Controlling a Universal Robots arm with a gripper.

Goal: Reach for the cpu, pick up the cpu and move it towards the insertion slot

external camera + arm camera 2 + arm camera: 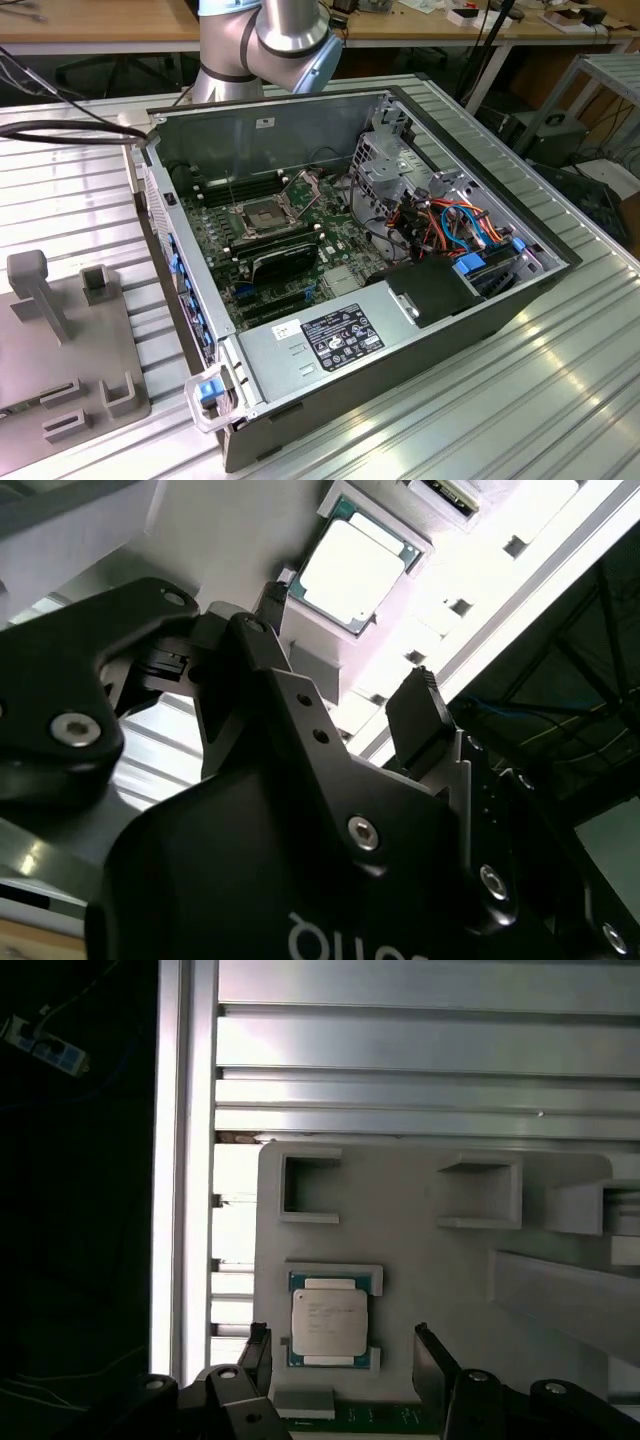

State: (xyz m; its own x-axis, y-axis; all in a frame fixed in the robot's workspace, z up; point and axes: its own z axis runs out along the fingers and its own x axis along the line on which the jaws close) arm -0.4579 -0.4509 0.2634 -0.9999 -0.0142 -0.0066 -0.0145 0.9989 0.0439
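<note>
Clear gaps between the cpu (330, 1322) and both fingers (432, 1365) of the spread claw (340, 1332), notched grey blocks (310, 1188) well apart

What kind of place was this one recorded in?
Probably a robotics or electronics lab: an open computer case lies on a ribbed metal table, a grey fixture plate holds the cpu, and wooden workbenches stand behind.

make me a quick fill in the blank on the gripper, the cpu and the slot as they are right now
1. The gripper is ____ and holds nothing.
2. The cpu lies flat, metal face up, on a ____ fixture plate.
3. In the exterior view the insertion slot sits on the green ____ inside the computer case.

Missing words: open; grey; motherboard
</note>
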